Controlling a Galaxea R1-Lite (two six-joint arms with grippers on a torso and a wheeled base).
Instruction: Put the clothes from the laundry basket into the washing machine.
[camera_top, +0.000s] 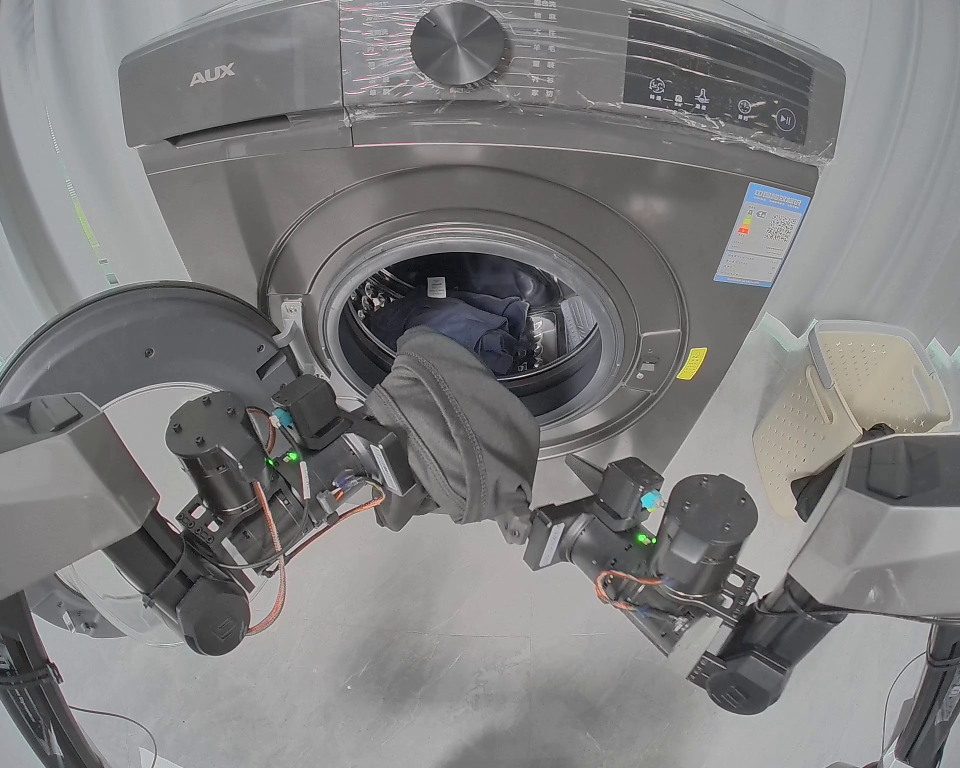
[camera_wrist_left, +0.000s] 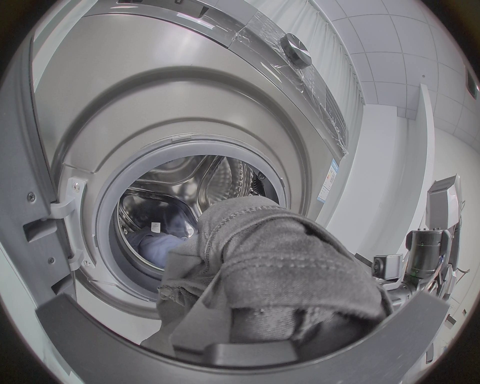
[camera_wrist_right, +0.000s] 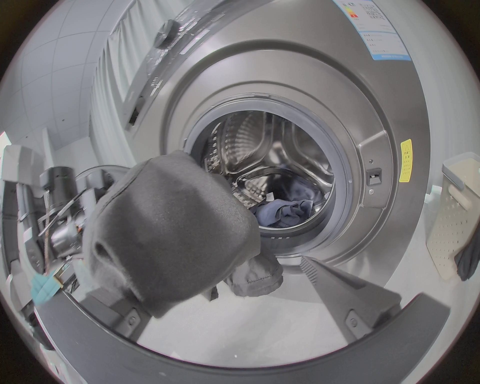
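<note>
Laundry is hanging over my left gripper (camera_top: 405, 490): a dark grey, stitched fabric garment (camera_top: 460, 430) is draping over it in a bunched mound, right in front of the round opening of the silver-grey front-loading washing machine (camera_top: 600, 230). The garment's upper end is reaching up to the grey rubber rim of that opening. Its lower hem is dangling below, outside the drum. Cloth is covering the left gripper, which is pinching the garment.

My right gripper (camera_top: 548, 500) is hovering lower and further to my right, just beside the dangling hem. I am holding its jaws spread wide apart with nothing between them.

Inside the ribbed steel drum, crumpled navy blue clothes (camera_top: 470, 320) are lying at the bottom, and one of them is showing a small white label. The machine's round grey door (camera_top: 130, 340) is standing swung wide open on my left, beyond my left arm. A cream perforated plastic laundry basket (camera_top: 870, 380) is sitting tilted on the pale floor near the machine's right side. A dark piece of cloth (camera_wrist_right: 469, 257) is showing at its lower edge.
</note>
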